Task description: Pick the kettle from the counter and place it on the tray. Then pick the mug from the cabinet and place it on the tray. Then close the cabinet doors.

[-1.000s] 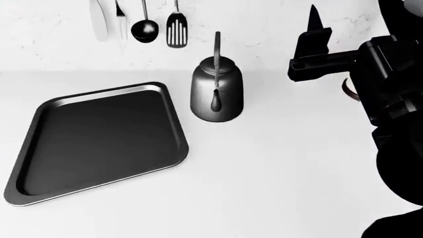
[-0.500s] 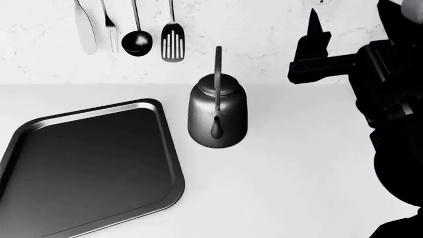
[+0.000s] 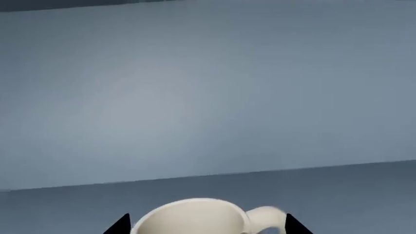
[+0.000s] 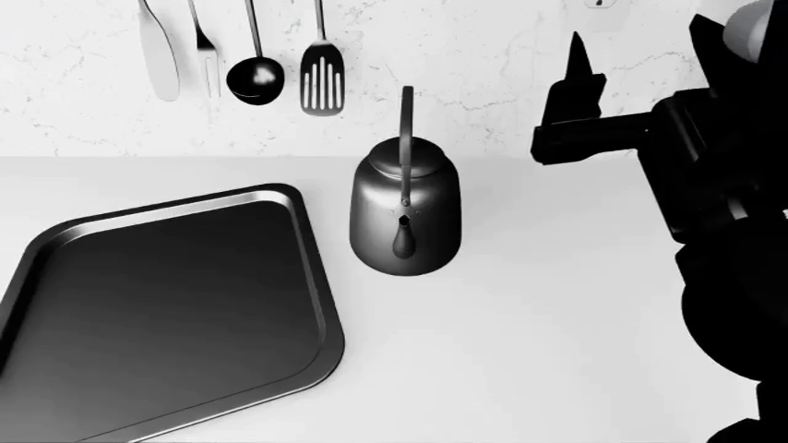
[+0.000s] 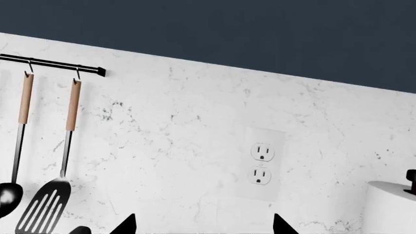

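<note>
Right gripper [image 4: 574,69] raised beside the kettle [image 4: 405,217], touching nothing; both fingertips show [image 4: 575,57], spread apart, so it is open. Left gripper [image 3: 204,225]: tips spread wide either side of one mug [image 3: 195,218], contact unclear, mug cut off. One kettle stands on the counter [image 4: 530,323] just beside one tray [image 4: 161,314]. Four utensils [image 4: 255,74] hang on the wall.

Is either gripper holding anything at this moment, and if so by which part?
Nothing is held. The right gripper is up by the wall, apart from the kettle standing on the counter. The left gripper is open with the mug between its fingers, not gripped.
</note>
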Robot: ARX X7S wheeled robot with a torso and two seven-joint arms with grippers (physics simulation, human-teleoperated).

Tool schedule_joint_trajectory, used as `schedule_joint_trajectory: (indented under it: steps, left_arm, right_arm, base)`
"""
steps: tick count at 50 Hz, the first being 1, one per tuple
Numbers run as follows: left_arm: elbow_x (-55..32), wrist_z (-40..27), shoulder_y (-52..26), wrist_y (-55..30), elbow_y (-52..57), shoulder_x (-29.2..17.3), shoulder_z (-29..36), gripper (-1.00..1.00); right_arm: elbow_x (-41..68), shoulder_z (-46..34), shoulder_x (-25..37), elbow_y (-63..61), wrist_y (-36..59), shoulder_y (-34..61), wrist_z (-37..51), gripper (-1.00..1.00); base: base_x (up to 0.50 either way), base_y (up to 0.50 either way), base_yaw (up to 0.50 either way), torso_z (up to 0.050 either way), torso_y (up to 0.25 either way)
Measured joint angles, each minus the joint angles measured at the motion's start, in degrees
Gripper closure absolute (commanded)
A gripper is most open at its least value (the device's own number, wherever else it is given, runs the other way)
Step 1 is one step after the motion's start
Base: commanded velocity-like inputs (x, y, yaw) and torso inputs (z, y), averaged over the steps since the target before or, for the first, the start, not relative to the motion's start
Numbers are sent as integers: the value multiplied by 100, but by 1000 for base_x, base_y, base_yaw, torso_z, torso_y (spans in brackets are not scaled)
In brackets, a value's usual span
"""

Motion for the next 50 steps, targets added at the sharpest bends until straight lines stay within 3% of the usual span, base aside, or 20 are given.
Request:
schedule_joint_trajectory:
  steps: [15, 38, 39, 50]
  left_arm:
    - [-183, -106, 0, 283, -149, 8, 104, -100]
    - [841, -131, 0, 392, -354, 8, -1174, -100]
    - [895, -128, 0, 370, -348, 8, -1231, 100]
    - [1410, -19, 24, 191, -235, 8, -1568, 100]
  right_arm:
    - [-103, -140, 64, 126, -283, -176, -19, -100]
    - [-92, -235, 103, 172, -405, -194, 21, -100]
    - [-92, -239, 105, 175, -411, -195, 22, -100]
    - [-92, -281, 121, 207, -476, -212, 36, -100]
  base:
    - [0, 0, 0, 0, 0]
    - [0, 0, 0, 0, 0]
    - [0, 0, 0, 0, 0]
    - [0, 0, 0, 0, 0]
